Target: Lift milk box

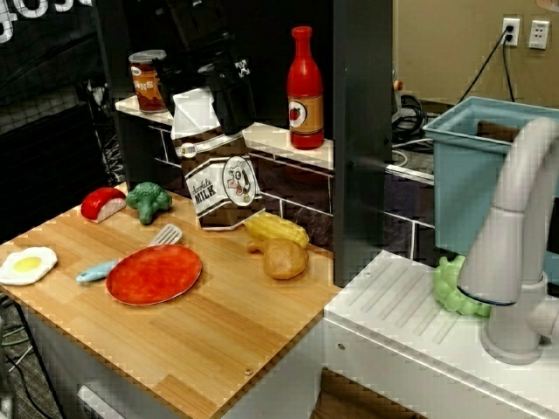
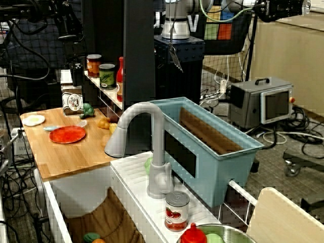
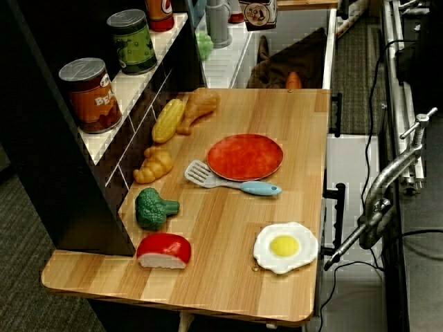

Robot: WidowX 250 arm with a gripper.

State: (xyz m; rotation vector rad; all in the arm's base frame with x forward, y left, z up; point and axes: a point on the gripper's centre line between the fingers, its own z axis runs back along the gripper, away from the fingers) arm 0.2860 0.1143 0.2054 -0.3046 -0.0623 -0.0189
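Here the milk box [image 1: 218, 175] is seen tilted above the back of the wooden counter [image 1: 210, 332], its base apparently clear of the wood, in front of the tiled wall under the white shelf [image 1: 288, 144]. The black gripper [image 1: 223, 96] is closed on its white gabled top from above. Broccoli [image 1: 148, 201] and a sushi piece [image 1: 103, 203] are placed to its left, corn [image 1: 278, 230] and a chicken drumstick [image 1: 284, 258] to its right. A red plate [image 1: 155, 273] and a spatula [image 1: 131, 255] are laid nearer the counter's front.
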